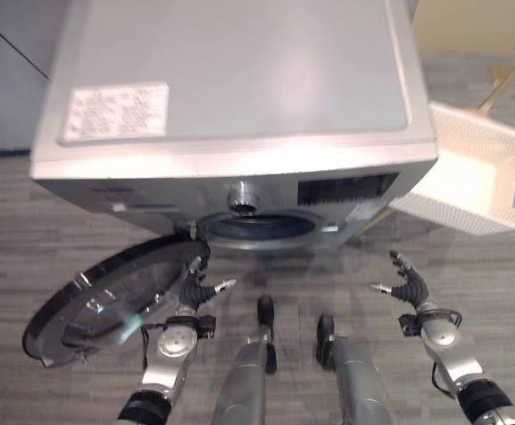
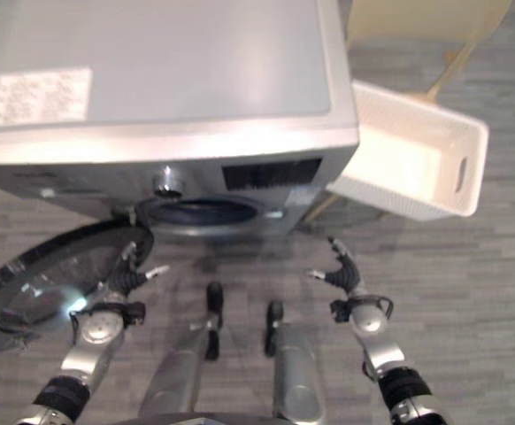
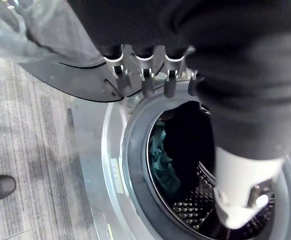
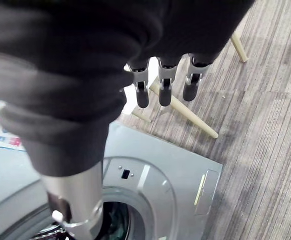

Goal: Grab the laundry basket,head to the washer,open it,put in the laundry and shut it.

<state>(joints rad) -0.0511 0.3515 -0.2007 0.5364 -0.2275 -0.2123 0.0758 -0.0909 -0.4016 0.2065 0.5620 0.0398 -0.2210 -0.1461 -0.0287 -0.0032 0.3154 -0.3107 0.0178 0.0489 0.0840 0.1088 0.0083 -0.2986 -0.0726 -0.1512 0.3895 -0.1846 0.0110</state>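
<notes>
While one washer [image 1: 240,97] door [image 1: 107,297] hangs open, one basket [image 1: 479,173] beside, left hand [image 1: 200,288], right hand [image 1: 408,285], both slack, empty.

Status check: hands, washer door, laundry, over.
Both hands open: left hand by the open washer door, right hand free. Laundry in the drum. Basket beside the washer. Door swing looks obstructed by the left hand.

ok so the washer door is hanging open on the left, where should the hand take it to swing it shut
Take the washer door at its free rim, the edge farthest from the hinge beside the drum opening, coming from its outer side. The door swings out to the robot's left, so a push there turns it most easily. The left hand is already at the hinge end, fingers relaxed; the right hand hangs open, apart.
</notes>
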